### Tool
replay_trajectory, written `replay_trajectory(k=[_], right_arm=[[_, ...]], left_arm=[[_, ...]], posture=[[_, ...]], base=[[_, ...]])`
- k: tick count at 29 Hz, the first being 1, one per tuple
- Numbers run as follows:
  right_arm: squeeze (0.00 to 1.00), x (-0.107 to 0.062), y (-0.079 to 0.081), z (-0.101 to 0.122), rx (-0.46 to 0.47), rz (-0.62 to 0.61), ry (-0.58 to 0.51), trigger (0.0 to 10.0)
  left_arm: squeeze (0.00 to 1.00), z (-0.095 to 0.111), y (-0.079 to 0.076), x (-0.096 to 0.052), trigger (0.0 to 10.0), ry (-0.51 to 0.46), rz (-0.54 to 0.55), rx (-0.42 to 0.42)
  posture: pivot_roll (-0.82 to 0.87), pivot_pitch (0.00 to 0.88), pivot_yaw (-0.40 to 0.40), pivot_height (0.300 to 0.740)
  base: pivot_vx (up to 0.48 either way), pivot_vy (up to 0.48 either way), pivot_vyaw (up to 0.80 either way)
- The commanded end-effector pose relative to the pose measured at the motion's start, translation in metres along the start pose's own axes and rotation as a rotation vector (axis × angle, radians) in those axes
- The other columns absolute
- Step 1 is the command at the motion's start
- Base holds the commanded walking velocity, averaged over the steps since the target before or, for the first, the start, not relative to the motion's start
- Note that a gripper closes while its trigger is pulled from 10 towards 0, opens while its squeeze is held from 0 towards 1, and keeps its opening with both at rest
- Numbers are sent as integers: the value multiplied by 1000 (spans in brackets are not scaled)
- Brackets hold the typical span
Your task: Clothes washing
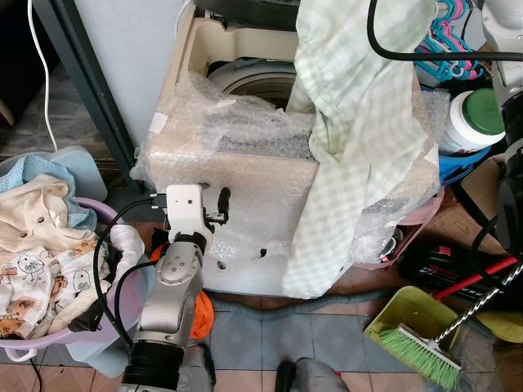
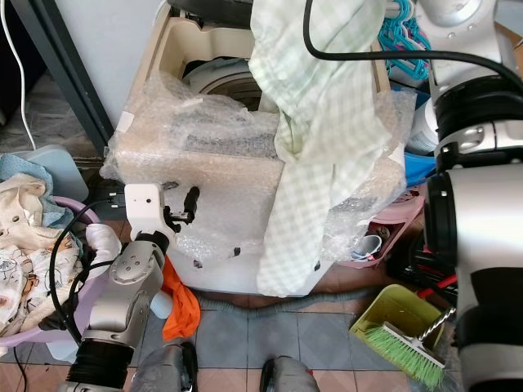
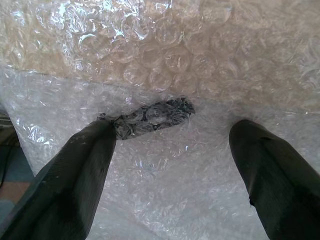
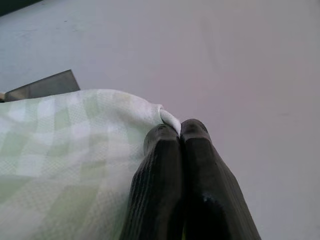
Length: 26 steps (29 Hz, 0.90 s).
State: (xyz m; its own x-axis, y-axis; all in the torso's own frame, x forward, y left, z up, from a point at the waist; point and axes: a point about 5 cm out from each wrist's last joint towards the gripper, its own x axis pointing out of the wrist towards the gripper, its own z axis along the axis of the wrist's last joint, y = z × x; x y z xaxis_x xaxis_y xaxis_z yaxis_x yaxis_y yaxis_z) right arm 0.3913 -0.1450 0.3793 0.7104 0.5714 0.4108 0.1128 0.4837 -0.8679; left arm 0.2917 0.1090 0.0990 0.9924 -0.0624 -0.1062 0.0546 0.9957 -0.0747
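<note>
You are facing one washing machine (image 1: 245,163), its top open and its front wrapped in bubble wrap (image 1: 237,122). Take the machine as your landmark.

Your right gripper (image 4: 179,131) is raised above the machine's back right corner, its two black fingers pressed tight together on a fold of one pale green checked cloth (image 1: 351,139). The cloth hangs from that pinch down over the machine's right front corner, and its lower edge reaches nearly to the bottom of the front panel. One black cable (image 1: 392,49) loops across the cloth's upper part.

Your left gripper (image 3: 172,150) is low, pointed at the machine's front panel, with both fingers spread wide and nothing between them. In the left wrist view one dark strip (image 3: 150,116) lies under the wrap, between the finger tips.

To the machine's left stands one purple basket (image 1: 90,310) heaped with laundry (image 1: 41,245), mostly cream and printed pieces with one blue piece at the back. One orange cloth (image 2: 180,304) lies on the floor by the machine's lower left corner, beside your left arm.

To the machine's right you have one white jar with a green lid (image 1: 474,122), a bunch of coloured hangers (image 1: 449,37) behind it, one pink tub (image 1: 409,237) against the machine's side, and one yellow-green dustpan (image 1: 413,318) with one green brush (image 1: 421,351) on the tiled floor.
</note>
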Motion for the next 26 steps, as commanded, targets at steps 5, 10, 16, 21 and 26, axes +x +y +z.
replay_trajectory(k=[5,10,16,21,26], right_arm=[[1000,-55,114,-52,69,629,256,10000],[1000,-67,98,-60,203,531,247,10000],[1000,-85,48,-68,450,394,232,10000],[1000,-126,55,-72,578,548,267,10000],[1000,-161,73,-68,662,701,318,10000]], left_arm=[[0,-1,-10,0,10000,0,-24,-12],[0,-2,-8,0,10000,3,-25,-10],[0,-5,-10,-3,10000,9,-27,-16],[0,-8,-11,-5,10000,21,-31,-17],[0,-7,-10,-2,10000,21,-50,-7]], posture=[[-68,70,-57,740],[-76,73,-53,740],[-85,75,-56,740],[-93,72,-47,740],[-102,64,-27,740]], base=[[0,0,0],[0,0,0],[0,0,0],[0,0,0],[0,0,0]])
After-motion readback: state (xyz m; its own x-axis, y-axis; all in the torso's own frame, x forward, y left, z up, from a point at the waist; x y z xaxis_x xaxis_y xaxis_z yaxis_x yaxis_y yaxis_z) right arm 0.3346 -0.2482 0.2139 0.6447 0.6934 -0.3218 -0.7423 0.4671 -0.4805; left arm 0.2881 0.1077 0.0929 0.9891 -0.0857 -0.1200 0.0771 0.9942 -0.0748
